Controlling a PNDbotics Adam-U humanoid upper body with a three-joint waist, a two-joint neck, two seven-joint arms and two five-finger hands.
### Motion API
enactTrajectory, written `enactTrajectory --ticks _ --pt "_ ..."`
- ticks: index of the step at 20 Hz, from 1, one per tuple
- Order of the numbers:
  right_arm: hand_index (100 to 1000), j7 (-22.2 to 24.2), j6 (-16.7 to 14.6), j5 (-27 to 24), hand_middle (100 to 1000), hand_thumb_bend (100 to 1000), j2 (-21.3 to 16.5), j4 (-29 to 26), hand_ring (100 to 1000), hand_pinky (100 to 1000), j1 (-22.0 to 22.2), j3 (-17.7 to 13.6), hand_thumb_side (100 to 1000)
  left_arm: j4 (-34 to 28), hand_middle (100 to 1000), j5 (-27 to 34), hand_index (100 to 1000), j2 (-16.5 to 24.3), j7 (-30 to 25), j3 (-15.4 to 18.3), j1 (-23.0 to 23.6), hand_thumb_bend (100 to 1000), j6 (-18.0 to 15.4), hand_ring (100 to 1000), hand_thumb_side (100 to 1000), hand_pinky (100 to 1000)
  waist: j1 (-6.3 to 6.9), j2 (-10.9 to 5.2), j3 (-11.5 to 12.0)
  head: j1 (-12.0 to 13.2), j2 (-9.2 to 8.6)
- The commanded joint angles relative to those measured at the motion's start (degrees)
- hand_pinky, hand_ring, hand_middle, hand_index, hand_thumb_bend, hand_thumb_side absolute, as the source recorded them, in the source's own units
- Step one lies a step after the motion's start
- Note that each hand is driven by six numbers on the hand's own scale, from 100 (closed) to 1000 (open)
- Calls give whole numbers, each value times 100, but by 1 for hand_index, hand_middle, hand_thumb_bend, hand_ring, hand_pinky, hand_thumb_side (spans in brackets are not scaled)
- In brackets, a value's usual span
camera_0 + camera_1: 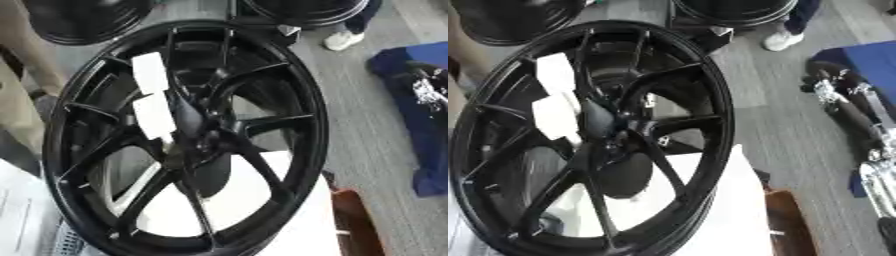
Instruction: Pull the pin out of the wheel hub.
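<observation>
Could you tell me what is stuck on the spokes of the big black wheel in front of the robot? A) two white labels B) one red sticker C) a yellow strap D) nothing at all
A: two white labels sit one above the other on the upper-left spokes of the wheel, close to the hub.

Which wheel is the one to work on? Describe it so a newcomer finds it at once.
Start from the white surface low in the view: the big black spoked wheel rises over it, filling the centre. Two more black wheels show beyond it at the top edge. Only this one carries two white tags on its upper-left spokes.
</observation>
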Motion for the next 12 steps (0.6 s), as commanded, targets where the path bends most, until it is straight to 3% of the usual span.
enactTrajectory --ticks 1,12 --pt "826 29 -7 -17 689 100 -161 -90 761 971 -13 -24 540 233 636 -4 793 -304 -304 -201 -427 514 152 688 531 771 -37 -173 -5 -68 -60" --pt "826 59 0 -70 688 100 -97 -38 760 971 -25 -24 545 1653 639 -302 797 -1868 -1347 -654 -2116 519 505 690 534 772 -87 -208 22 129 -36"
